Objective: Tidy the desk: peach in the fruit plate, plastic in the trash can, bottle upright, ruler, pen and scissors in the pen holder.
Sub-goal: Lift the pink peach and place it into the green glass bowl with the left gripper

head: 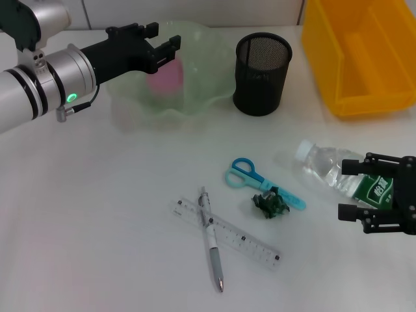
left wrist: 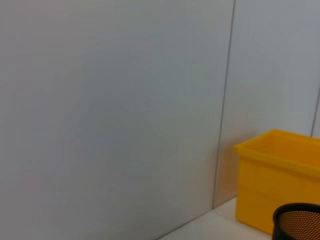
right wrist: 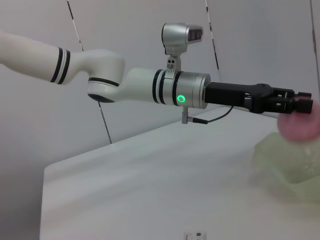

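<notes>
Two arms active: left gripper [head: 164, 47] is above the green fruit plate [head: 208, 58] with the pink peach [head: 166, 79] right at its fingertips, but I cannot tell whether it is pinching or has let go; position fits a drop into the plate. Right gripper [head: 374, 194], jaws spread, is held well above the lying bottle [head: 338, 172], likely to stand it up. Scissors [head: 250, 175], plastic scrap [head: 272, 203], pen [head: 212, 235] and ruler [head: 227, 233] lie loose, well apart from the pen holder [head: 261, 75] and yellow trash can [head: 364, 52].
</notes>
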Robot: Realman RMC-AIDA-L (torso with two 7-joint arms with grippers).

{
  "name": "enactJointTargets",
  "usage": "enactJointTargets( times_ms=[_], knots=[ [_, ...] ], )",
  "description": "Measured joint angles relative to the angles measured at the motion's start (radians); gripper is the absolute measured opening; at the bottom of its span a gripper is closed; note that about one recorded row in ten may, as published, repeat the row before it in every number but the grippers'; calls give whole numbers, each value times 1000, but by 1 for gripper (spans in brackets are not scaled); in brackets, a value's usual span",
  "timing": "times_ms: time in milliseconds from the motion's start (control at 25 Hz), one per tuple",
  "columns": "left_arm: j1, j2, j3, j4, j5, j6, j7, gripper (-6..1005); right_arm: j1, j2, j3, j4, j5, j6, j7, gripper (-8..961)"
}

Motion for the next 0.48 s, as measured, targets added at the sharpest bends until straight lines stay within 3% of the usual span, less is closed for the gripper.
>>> enactJointTargets(
  times_ms=[360, 480],
  knots=[
    [14, 2, -1, 11, -4, 81, 1, 625, -2, 1, 22, 11, 27, -1, 17, 835],
    [95, 9, -13, 66, -39, 298, 18, 678, -4, -1, 47, -21, 67, -36, 94, 835]
  ],
)
